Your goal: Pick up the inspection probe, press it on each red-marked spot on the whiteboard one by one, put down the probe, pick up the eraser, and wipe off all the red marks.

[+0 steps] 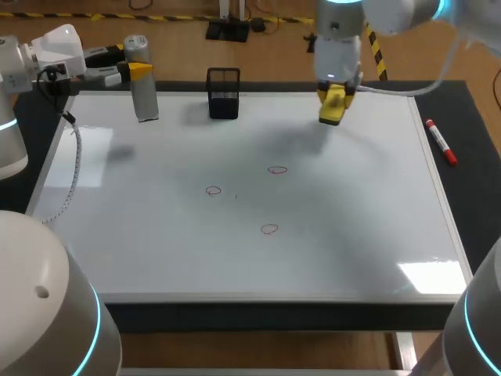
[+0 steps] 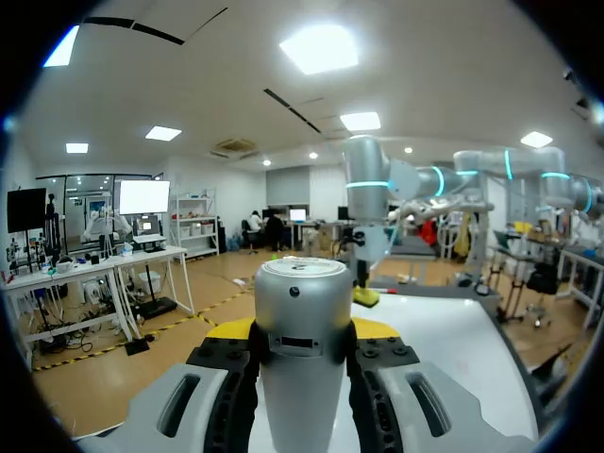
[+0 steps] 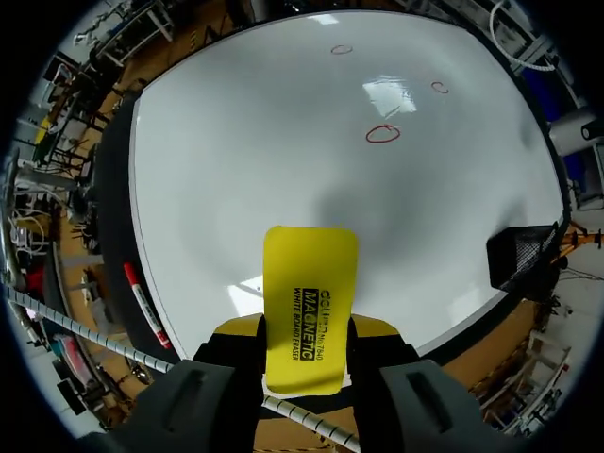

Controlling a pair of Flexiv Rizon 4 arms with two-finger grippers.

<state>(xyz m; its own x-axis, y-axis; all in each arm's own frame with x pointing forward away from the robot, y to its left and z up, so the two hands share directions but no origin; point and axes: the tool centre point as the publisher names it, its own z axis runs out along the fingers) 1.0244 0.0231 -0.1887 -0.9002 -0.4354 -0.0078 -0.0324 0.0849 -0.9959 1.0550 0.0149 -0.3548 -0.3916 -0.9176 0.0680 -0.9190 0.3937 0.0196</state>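
Silver metal cylinder, the probe (image 1: pixel 145 98), upright at far-left corner of whiteboard (image 1: pixel 156 243). Clamped from both sides by left end effector (image 1: pixel 139 72), yellow tips against its upper body. Same grip close up in left wrist view: probe (image 2: pixel 302 283) squeezed between the two fingers of left end effector (image 2: pixel 302 332). Base resting on board or just above it: cannot tell.

Yellow eraser (image 1: pixel 330 113) gripped in right end effector (image 1: pixel 335 92), over far edge of board, right of centre. Prob. clear of the surface, judging by soft shadow beneath. In right wrist view, eraser (image 3: pixel 310 283) pinched between both fingers of right end effector (image 3: pixel 304 330), pointing out over the board.

Three red marks (image 1: pixel 269 229), small hand-drawn rings, mid-board, well apart from both tools. None wiped. Nearest to eraser: the far one of the three.

Also present: black mesh holder (image 1: pixel 223 94) at far edge of board, btwn the two arms; red marker (image 1: pixel 441 142) on dark worktop (image 1: pixel 470 180), just beside board's right edge.

Step in hand, prob.: switch from probing to wiping, w/ eraser already picked up and probe not yet let go. Next move, as a judgement: set probe down & open left end effector. Then lower eraser flat onto nearest ring, w/ enough pressure to lift the ink. Sweep across, repeat for other two.
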